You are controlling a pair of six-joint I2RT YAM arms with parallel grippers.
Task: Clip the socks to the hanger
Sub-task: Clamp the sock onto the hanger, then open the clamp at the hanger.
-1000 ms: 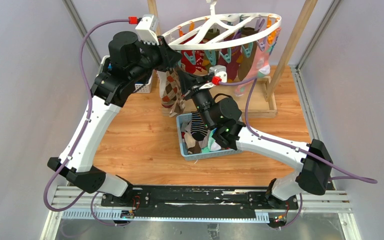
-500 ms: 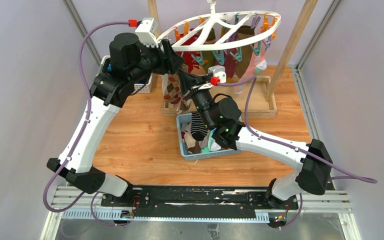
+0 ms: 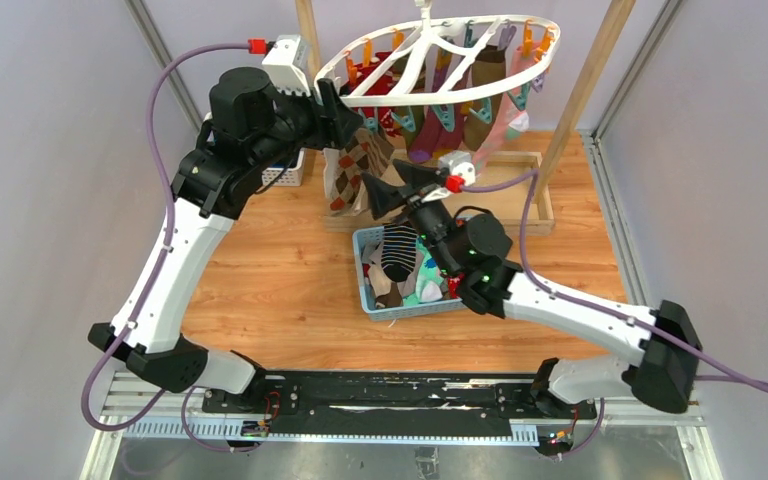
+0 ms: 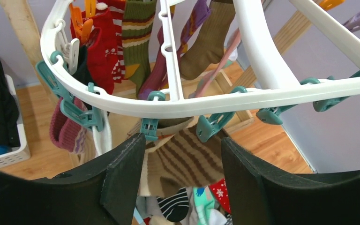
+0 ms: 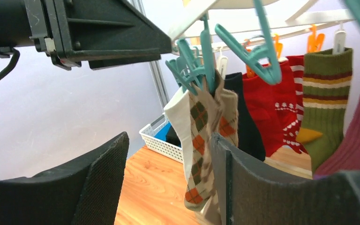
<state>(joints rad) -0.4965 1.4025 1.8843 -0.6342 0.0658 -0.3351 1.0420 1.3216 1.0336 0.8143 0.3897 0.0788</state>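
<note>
The white oval hanger (image 3: 392, 98) hangs tilted at the back, with several socks clipped along its rim. A brown argyle sock (image 3: 352, 170) dangles from a teal clip (image 5: 205, 60) at its near left edge. My left gripper (image 3: 346, 112) is open just under that rim (image 4: 206, 104), and the sock's cuff (image 4: 187, 157) shows below, between its fingers and apart from them. My right gripper (image 3: 380, 188) is open just right of the argyle sock (image 5: 200, 136), which hangs free beyond its right finger (image 5: 243, 187). More socks (image 3: 398, 255) lie in the blue basket (image 3: 364, 296).
Two wooden posts (image 3: 588, 88) and a wooden base frame (image 3: 532, 205) carry the hanger. A white basket (image 3: 288, 172) with dark folded cloth stands at the back left. Grey side walls close in the wooden tabletop (image 3: 280, 270).
Both grippers went from shut to open. The right one let go of the argyle sock and drew back to the right. The sock now hangs from its clip.
</note>
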